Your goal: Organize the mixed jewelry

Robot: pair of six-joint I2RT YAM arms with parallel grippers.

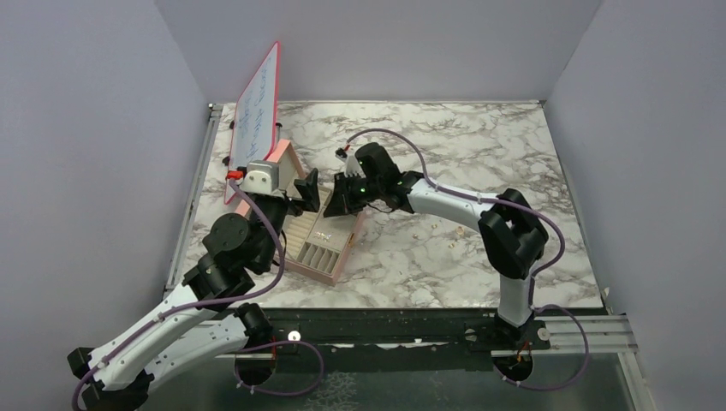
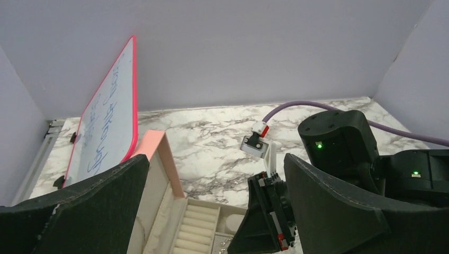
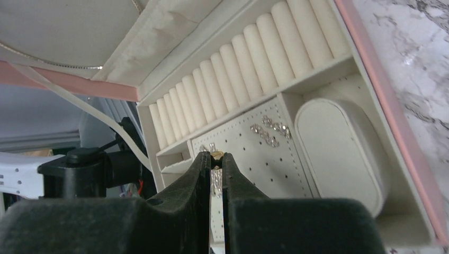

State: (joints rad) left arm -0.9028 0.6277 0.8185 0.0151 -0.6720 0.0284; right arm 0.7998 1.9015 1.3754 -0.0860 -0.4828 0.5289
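Observation:
My right gripper (image 3: 216,156) is shut on a tiny gold piece (image 3: 216,154) of the mixed jewelry, held at its fingertips just above the perforated panel (image 3: 249,153) of the open pink box (image 1: 336,272). Small silvery pieces (image 3: 270,132) sit on that panel. In the top view the right gripper (image 1: 336,204) hangs over the box's far end. My left gripper (image 1: 291,199) stands wide open beside it with nothing between its fingers (image 2: 79,211). A few loose gold bits (image 1: 460,229) lie on the marble to the right of the box.
The box's lid (image 1: 282,158) stands open at the far left, with a red-edged whiteboard (image 1: 257,111) leaning behind it. Inside the box are ring rolls (image 3: 238,69) and an oval cushion (image 3: 339,153). The two grippers are close together over the box.

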